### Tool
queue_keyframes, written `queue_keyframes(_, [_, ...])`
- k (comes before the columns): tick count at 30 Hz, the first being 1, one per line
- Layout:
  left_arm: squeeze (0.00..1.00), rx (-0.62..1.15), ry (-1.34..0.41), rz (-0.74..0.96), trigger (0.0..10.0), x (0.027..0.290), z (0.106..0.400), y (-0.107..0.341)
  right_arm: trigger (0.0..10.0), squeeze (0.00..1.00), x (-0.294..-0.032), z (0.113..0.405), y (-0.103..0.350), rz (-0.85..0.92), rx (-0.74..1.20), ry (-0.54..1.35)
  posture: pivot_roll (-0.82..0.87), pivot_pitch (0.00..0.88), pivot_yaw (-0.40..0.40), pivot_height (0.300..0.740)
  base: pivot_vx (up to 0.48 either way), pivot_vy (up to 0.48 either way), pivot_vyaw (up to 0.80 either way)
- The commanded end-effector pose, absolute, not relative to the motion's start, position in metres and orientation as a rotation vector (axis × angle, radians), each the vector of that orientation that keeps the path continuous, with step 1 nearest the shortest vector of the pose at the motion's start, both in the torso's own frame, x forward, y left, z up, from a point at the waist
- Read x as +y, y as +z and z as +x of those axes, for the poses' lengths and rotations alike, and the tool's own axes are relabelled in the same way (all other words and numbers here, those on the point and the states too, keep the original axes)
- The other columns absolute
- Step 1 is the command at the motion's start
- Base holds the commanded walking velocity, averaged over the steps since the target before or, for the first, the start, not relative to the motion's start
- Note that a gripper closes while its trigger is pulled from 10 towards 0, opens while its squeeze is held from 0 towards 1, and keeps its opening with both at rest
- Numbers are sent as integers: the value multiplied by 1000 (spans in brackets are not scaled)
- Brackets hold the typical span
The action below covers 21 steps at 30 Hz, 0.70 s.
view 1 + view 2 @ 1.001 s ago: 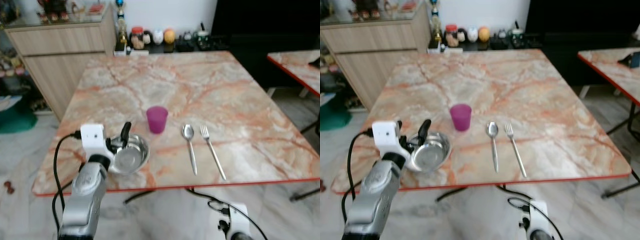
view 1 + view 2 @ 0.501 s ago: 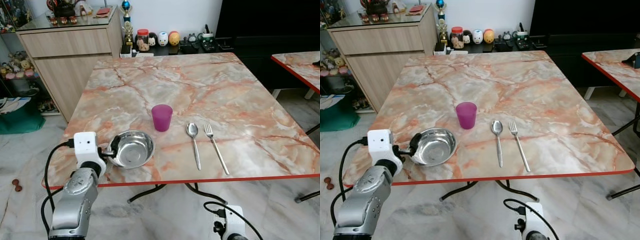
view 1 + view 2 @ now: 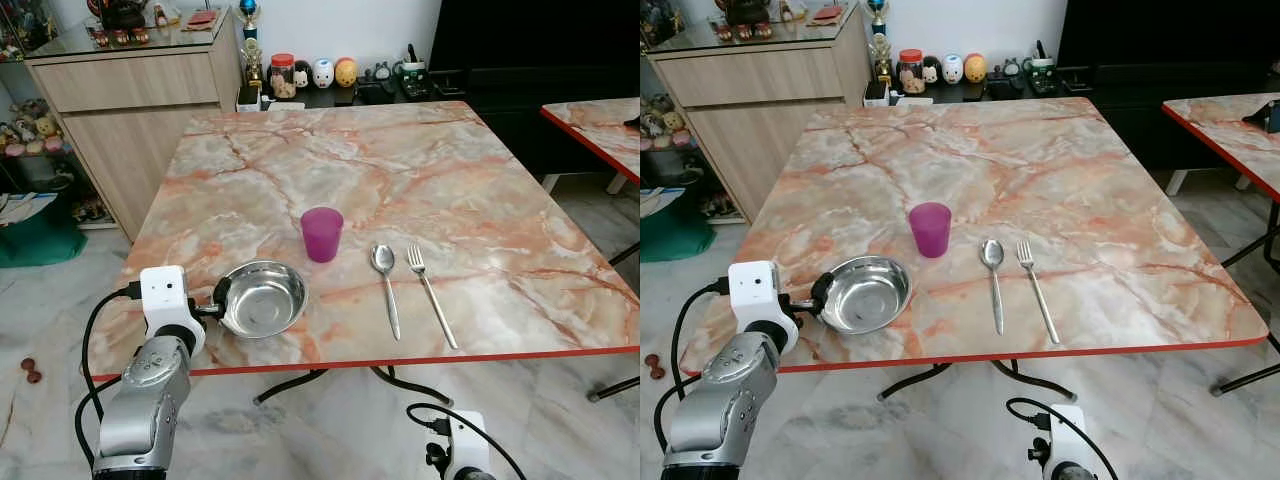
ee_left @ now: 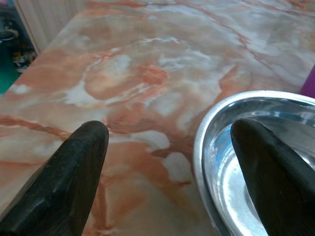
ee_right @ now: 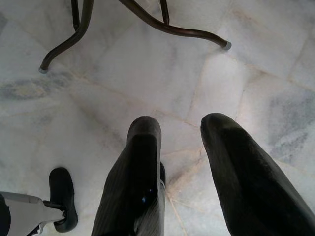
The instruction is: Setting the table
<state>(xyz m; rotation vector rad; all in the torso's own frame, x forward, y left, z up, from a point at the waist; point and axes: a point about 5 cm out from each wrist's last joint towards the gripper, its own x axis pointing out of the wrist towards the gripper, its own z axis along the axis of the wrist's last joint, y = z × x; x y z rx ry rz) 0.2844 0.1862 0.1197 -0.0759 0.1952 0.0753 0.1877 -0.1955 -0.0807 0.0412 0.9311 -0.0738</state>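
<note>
Head stereo pair looks forward and down from the near edge of the marble table [image 3: 420, 170], both eyes sharing the whole top. Left wrist camera sits close over the near-left corner, facing along its fingers [image 4: 74, 172] to the steel bowl [image 4: 246, 167], also in head views. Right wrist camera faces the floor [image 5: 147, 73], close.

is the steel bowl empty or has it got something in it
Empty. The steel bowl sits upright on the table, its shiny inside bare, with the left gripper open across its rim.
</note>
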Motion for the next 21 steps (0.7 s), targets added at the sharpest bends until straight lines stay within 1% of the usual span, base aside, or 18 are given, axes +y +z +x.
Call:
queue_keyframes(1, [0,197,59,-74,10000,184,287,124,10000,0,-194,189,-80,44,936,-62,2,0,11,707,0,0,0])
queue_keyframes(7, [0,249,-2,-45,10000,182,288,119,10000,0,-194,189,-80,45,936,-59,0,0,13,707,0,0,0])
queue_keyframes(21, [0,288,-33,-32,10000,171,298,118,10000,0,-194,189,-80,45,937,-59,-6,0,16,707,0,0,0])
